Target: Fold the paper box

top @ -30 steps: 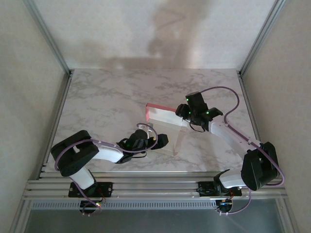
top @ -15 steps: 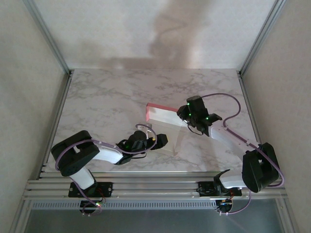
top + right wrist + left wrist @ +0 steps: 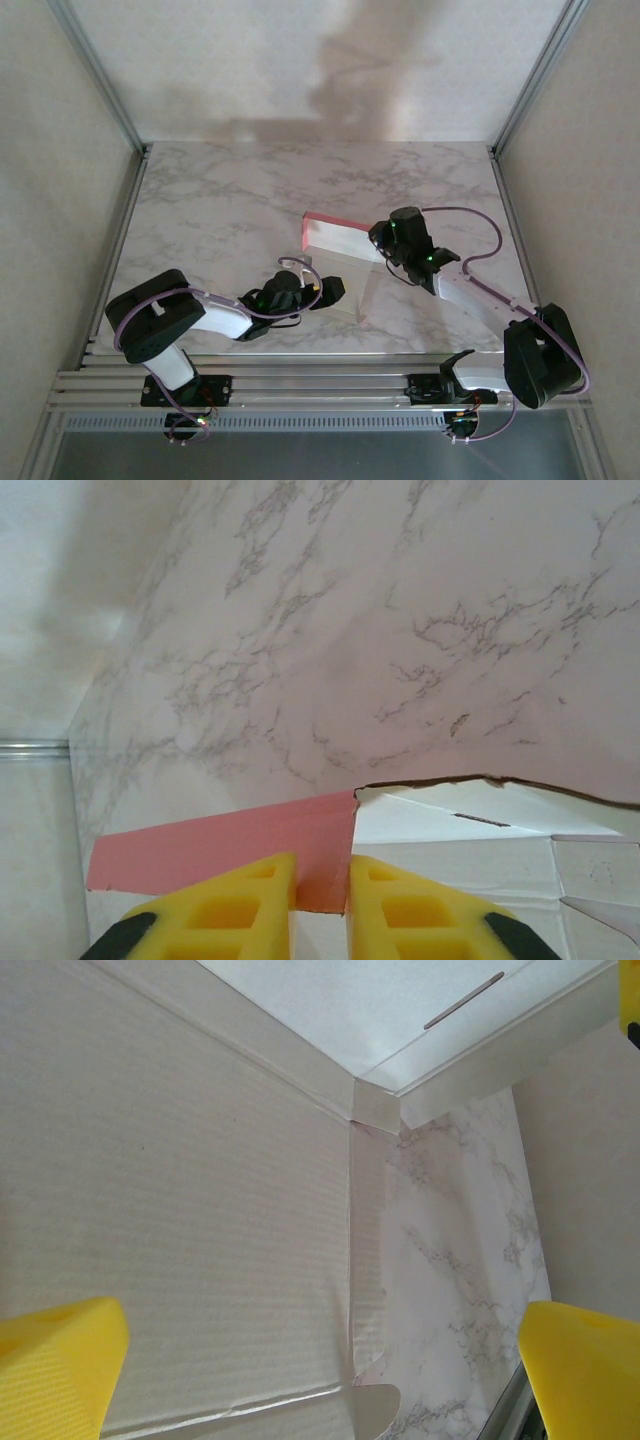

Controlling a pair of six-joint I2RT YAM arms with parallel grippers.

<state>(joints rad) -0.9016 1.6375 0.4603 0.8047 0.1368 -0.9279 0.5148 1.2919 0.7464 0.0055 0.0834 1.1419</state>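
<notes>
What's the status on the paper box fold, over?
Left tool open at the paper box's near edge. Right tool part open at its pink flap. Box not yet folded, white inside showing.

Overhead camera sits high behind the arm bases, looking down and forward across the whole counter [image 3: 220,200] to the back wall, paper box [image 3: 335,240] mid-frame. Left wrist camera, right up close, stares between the left pincer [image 3: 320,1370] tips at the box's white card. Right wrist camera peers low over the right pincer [image 3: 320,905], pink flap near, marble running away beyond. All three share box and counter.
</notes>
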